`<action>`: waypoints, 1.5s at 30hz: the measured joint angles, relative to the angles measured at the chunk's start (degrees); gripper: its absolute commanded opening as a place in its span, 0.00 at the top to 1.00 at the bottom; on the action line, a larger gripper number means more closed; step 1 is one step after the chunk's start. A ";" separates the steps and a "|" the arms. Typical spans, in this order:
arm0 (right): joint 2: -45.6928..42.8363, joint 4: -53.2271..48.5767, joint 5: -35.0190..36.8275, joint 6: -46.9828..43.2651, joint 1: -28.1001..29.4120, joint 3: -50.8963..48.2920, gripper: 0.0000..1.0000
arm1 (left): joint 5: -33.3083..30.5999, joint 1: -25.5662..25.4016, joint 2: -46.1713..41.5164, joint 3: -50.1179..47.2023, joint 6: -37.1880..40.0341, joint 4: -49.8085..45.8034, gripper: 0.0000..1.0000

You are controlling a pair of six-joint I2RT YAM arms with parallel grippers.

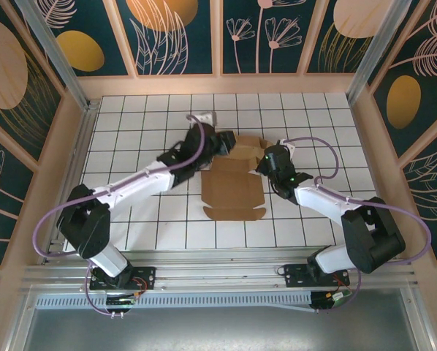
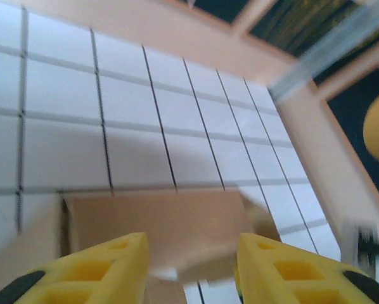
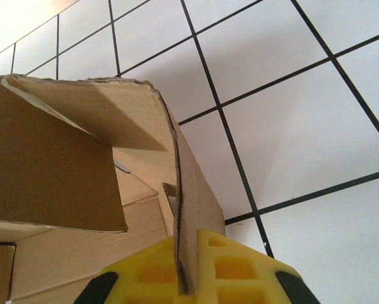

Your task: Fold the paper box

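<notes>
Yellow pads (image 3: 240, 269) of the right jaws are clenched on an upright side wall (image 3: 188, 209) of the paper box (image 3: 63, 171). The pads (image 2: 101, 269) of the left jaws stand apart, released, with a tan flap (image 2: 158, 225) just ahead between them. Seen from above, the paper box (image 1: 233, 191) rests mid-way across the bench (image 1: 131, 117), long axis running near to far, both arms at its far end. We judge the left arm better placed to press that flap.
</notes>
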 measured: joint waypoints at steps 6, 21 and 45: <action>0.00 -0.52 0.48 -0.07 0.59 0.28 0.94 | 7.91 7.69 2.84 4.72 -1.97 -3.63 0.47; 0.74 -4.17 1.44 -0.52 2.49 2.84 0.93 | 17.00 8.33 7.39 -1.55 -4.50 -3.65 0.47; 2.21 -6.12 4.07 -1.81 4.48 4.79 0.93 | 21.40 8.22 -2.60 -15.63 -24.35 3.85 0.39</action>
